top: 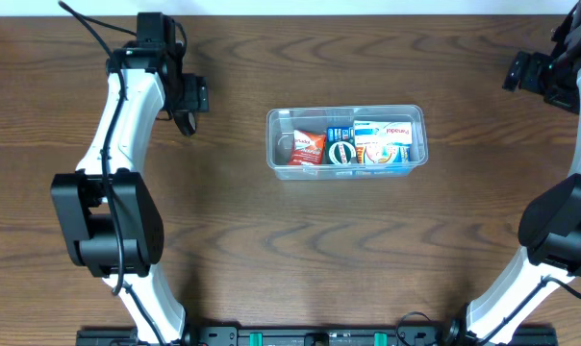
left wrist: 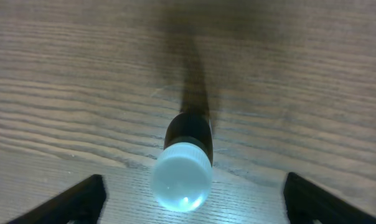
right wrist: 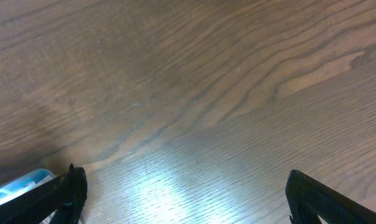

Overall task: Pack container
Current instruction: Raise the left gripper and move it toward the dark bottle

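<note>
Tool, left: released, jaws spread wide well above the table; nothing gripped.
Bottle: small, dark body, pale translucent cap; stands upright between the left fingers, clear of both.
Tool, right: released, jaws at full spread over the wood; nothing between them.
Blue-and-white item: at the lower-left edge of the right wrist view, beside one finger; too cropped to identify.
Container: clear tub, mid-table, between the arms, well apart from both tools.
Contents: orange packet at left end; round green-and-white item in the middle; blue-and-white packets at right.
</note>
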Robot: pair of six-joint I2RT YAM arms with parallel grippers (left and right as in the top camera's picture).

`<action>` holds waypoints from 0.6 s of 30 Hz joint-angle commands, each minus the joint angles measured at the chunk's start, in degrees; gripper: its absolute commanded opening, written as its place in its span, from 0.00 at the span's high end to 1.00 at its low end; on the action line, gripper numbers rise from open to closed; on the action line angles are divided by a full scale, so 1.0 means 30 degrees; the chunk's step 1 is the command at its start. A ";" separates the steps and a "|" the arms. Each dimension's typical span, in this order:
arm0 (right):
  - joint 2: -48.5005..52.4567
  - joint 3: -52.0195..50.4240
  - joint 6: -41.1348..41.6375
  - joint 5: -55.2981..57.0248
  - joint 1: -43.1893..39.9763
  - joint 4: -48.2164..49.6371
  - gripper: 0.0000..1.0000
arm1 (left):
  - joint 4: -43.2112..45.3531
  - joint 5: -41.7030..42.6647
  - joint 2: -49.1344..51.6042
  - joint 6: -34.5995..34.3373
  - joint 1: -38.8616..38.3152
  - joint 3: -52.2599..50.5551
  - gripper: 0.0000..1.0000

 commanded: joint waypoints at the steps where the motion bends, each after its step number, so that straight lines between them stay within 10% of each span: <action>1: -0.0576 0.0306 -0.0073 0.0022 -0.0102 0.0000 0.01 | -0.0058 -0.0036 0.0044 0.0124 0.0000 -0.0138 0.15; 18: -0.0576 0.0306 -0.0073 0.0022 -0.0102 0.0000 0.01 | 0.0758 -0.0036 0.0459 0.0124 0.0000 -0.0328 0.31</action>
